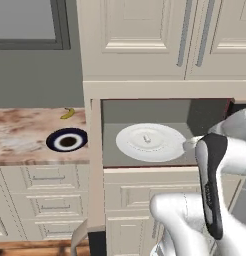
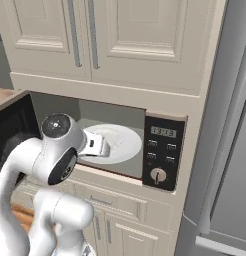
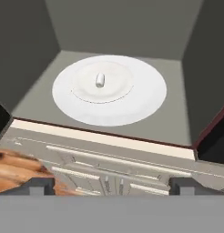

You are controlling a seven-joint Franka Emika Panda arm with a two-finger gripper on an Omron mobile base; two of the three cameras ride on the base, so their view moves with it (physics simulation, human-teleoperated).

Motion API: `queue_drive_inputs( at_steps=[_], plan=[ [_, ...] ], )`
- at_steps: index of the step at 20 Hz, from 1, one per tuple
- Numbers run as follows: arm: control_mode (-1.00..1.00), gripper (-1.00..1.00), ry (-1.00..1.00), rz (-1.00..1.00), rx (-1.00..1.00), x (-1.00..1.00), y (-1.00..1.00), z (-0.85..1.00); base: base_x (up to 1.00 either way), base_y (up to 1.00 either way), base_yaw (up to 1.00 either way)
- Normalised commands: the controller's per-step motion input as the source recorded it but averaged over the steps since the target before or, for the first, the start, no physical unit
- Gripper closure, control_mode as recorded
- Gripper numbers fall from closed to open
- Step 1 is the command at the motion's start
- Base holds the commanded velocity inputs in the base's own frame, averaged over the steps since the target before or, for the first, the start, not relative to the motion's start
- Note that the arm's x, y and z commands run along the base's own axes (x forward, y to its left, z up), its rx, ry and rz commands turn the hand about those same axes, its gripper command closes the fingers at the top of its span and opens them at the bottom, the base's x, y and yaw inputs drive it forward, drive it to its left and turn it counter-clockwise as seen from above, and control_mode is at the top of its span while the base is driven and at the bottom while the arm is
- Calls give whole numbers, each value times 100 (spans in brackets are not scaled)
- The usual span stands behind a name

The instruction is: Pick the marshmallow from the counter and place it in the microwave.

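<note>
Marshmallow (image 3: 100, 80) sits near the centre of the plate (image 3: 141, 98) inside the microwave (image 3: 177, 73): small white lump, lying on its side, nothing touching it; also visible as a speck at (image 1: 146, 139). Gripper (image 3: 112, 185) is outside the cavity, in front of the opening, fingers spread wide, holding nothing. Its fingertips (image 3: 41, 185) show at the bottom of the hand view. Door open. Off left on the counter (image 1: 20, 132): bowl (image 1: 67, 140), banana (image 1: 68, 113).
</note>
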Motion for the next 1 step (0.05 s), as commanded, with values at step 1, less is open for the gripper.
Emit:
queue_drive_inputs(
  at_steps=[1],
  plan=[
    [-100,-100,-5,0,8,-100,24,-3,0,0,0]
  ],
)
